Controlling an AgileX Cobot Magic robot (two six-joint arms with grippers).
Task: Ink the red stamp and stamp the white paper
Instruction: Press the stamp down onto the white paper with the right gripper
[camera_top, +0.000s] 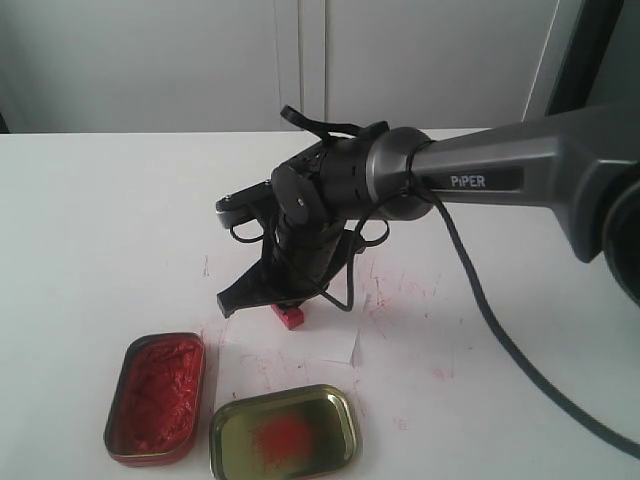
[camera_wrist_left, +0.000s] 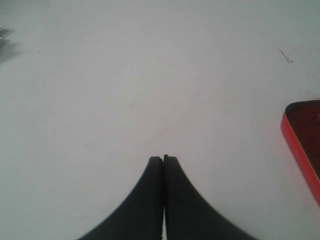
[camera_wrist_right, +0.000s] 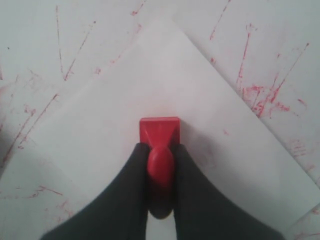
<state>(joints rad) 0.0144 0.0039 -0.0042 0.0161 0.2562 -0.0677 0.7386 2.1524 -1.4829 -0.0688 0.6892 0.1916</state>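
The red stamp looks light, rigid and smooth, so its knobbed handle is the sure hold. The right gripper pinches it there, base down near the middle of the white paper, probably touching, though contact is hard to judge. The left gripper, away from the paper, is clenched on nothing.

Read "PiPER" in white lettering on the dark band along the grey forearm link of the right arm, exterior view. Capitals throughout except a small i. Found no other legible marking in either wrist view.
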